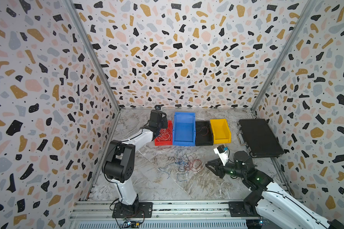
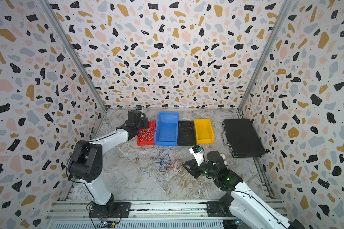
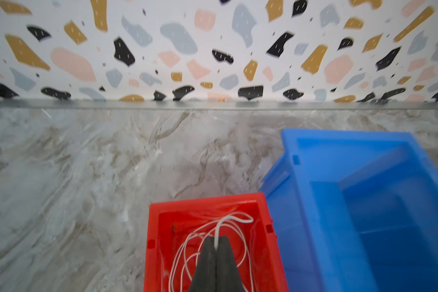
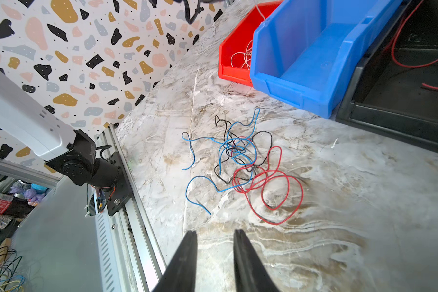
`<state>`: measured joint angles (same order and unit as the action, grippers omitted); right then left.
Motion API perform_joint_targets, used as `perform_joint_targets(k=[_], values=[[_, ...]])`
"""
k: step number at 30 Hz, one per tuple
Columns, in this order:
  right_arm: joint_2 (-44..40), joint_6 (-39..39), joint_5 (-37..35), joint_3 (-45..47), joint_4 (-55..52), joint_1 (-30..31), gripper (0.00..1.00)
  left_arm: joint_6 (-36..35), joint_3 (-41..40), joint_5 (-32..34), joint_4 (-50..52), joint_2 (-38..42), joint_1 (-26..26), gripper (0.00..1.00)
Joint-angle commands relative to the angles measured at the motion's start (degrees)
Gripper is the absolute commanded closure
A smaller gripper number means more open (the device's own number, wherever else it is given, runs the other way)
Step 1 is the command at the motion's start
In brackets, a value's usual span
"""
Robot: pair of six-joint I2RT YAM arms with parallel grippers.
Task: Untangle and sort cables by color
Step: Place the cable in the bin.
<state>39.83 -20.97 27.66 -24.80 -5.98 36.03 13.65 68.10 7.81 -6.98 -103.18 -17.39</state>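
White cable (image 3: 217, 231) looped in red bin (image 3: 205, 203) | left fingers (image 3: 208, 257) pinch it | right fingers (image 4: 186, 255) parted, empty

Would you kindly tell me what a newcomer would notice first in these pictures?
A bright row stands at the table's back: red bin, blue bin, black bin, yellow bin. In front lies a tangle of blue, black and red cables. Over the red bin the left gripper pinches a white cable; the right gripper hangs open near the tangle.
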Motion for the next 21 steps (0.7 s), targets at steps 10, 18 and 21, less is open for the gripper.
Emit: perform_joint_targets(k=[10,18,21], values=[[8.0,2.0,-1.0,-2.6,1.6,2.9,0.60,5.0,-4.0,-1.1,-1.3,7.8,0.2,0.01],[22.8,4.5,-3.9,-13.9,-3.0,6.5,0.62,5.6,-5.3,-0.3,9.4,21.4,0.3,0.01],[29.7,3.7,-4.2,-18.1,-2.8,9.1,0.62,6.4,-9.4,-1.0,7.1,24.5,0.3,0.00]])
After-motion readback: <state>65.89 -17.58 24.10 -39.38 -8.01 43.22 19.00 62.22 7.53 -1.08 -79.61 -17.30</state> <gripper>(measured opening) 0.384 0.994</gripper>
